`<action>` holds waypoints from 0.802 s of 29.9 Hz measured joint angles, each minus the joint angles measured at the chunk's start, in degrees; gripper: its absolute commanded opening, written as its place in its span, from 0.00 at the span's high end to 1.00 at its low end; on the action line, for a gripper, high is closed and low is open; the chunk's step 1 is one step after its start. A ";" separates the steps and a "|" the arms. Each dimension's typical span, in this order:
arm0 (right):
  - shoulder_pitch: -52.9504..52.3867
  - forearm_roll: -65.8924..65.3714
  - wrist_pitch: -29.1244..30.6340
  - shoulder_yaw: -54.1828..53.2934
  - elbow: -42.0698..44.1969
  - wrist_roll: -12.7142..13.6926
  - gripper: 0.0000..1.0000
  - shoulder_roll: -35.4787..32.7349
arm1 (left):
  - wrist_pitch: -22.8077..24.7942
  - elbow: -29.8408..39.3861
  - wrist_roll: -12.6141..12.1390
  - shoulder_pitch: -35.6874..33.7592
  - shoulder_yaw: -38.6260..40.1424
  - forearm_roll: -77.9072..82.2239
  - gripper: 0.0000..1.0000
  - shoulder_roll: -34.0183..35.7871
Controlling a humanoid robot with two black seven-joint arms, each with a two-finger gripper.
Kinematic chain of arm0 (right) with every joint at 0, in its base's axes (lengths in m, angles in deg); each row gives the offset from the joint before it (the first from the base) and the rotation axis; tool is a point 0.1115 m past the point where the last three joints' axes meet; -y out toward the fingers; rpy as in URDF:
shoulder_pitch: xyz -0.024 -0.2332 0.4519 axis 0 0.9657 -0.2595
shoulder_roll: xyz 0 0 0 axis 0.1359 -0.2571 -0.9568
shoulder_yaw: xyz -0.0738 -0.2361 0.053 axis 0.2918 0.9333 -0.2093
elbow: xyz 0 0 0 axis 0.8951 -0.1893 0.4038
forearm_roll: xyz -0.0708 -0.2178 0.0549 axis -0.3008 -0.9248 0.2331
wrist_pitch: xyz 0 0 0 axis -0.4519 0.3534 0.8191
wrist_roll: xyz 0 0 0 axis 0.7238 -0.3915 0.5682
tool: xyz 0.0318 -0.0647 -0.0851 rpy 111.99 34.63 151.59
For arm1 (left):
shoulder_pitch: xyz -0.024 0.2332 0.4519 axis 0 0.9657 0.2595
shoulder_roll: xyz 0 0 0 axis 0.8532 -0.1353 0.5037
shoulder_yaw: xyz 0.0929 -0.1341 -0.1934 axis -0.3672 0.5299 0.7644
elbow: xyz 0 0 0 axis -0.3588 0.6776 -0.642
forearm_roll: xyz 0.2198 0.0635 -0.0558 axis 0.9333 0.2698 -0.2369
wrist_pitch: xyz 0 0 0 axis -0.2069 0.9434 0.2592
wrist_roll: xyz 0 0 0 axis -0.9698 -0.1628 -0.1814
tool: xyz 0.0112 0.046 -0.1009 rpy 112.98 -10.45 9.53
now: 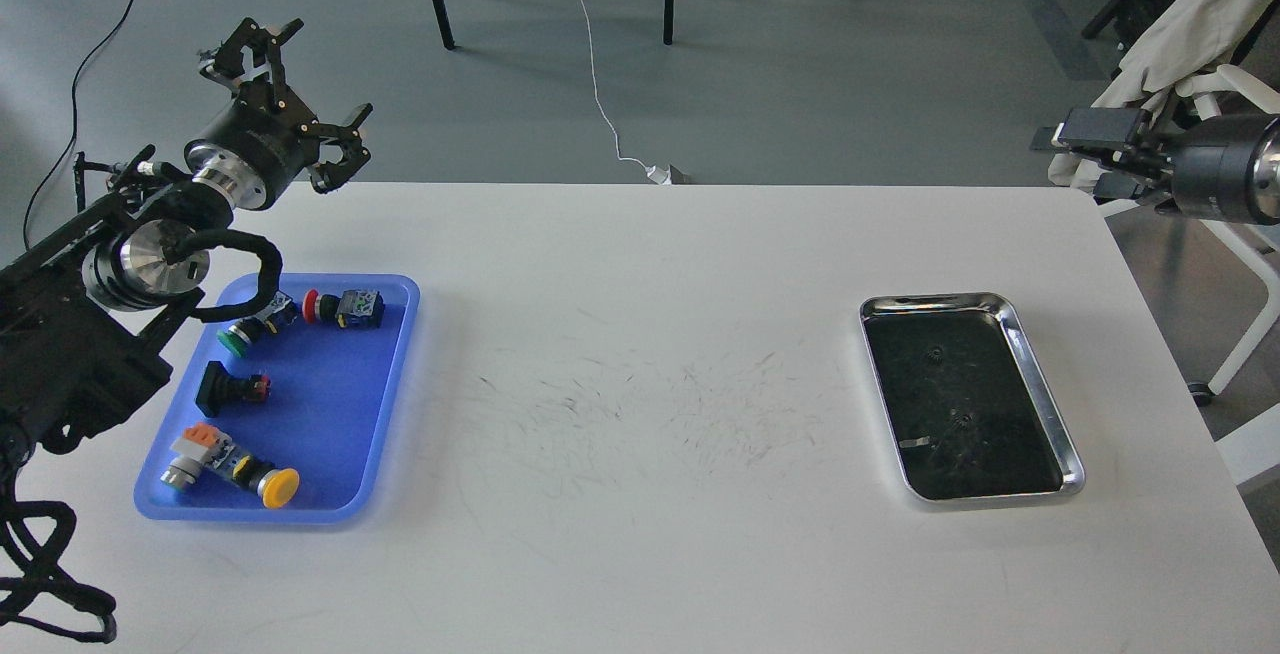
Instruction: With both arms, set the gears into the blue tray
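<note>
Two tiny black gears (937, 354) (964, 421) lie inside the shiny steel tray (1068, 444) on the right of the white table. The blue tray (397, 354) sits at the left and holds several push-button switches. My left gripper (298, 92) hangs open above the table's far left corner, behind the blue tray, with nothing between its fingers. My right gripper (1095, 156) hovers past the table's far right corner, well above and behind the steel tray. Its fingers stand apart and hold nothing.
A black square-headed switch (228, 386) and a yellow-capped switch (270, 484) lie in the blue tray. A chair draped with cloth (1180, 44) stands beside the right arm. Table legs and cables cross the floor beyond.
</note>
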 measured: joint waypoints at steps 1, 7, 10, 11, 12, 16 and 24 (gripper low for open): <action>0.01 -2.31 0.00 0.05 -0.10 -0.19 0.02 0.13 | 0.10 -0.01 0.00 0.00 0.00 0.00 0.01 0.01; -0.22 -24.67 0.00 -0.46 -2.85 -2.95 0.02 0.58 | 0.49 -0.01 0.04 0.00 0.00 -0.01 0.01 0.07; -0.25 -30.95 0.00 -0.34 -5.53 -4.46 0.02 0.97 | 0.65 -0.01 0.08 0.00 0.00 -0.07 0.01 0.19; -0.21 -32.62 0.00 -0.27 -6.14 -4.63 0.02 1.04 | 0.67 -0.01 0.09 0.00 0.00 -0.08 0.01 0.22; -0.18 -34.35 0.00 -0.26 -6.67 -4.74 0.02 1.14 | 0.69 -0.01 0.09 0.00 0.00 -0.08 0.01 0.27; -0.04 -36.09 0.00 -0.82 -7.35 -4.84 0.03 1.75 | 0.76 -0.01 0.09 0.00 0.00 -0.08 0.01 0.43; 0.51 -33.31 -0.02 -0.45 -8.11 -4.86 0.03 1.92 | 1.50 0.00 0.09 0.01 0.01 -0.19 0.01 0.95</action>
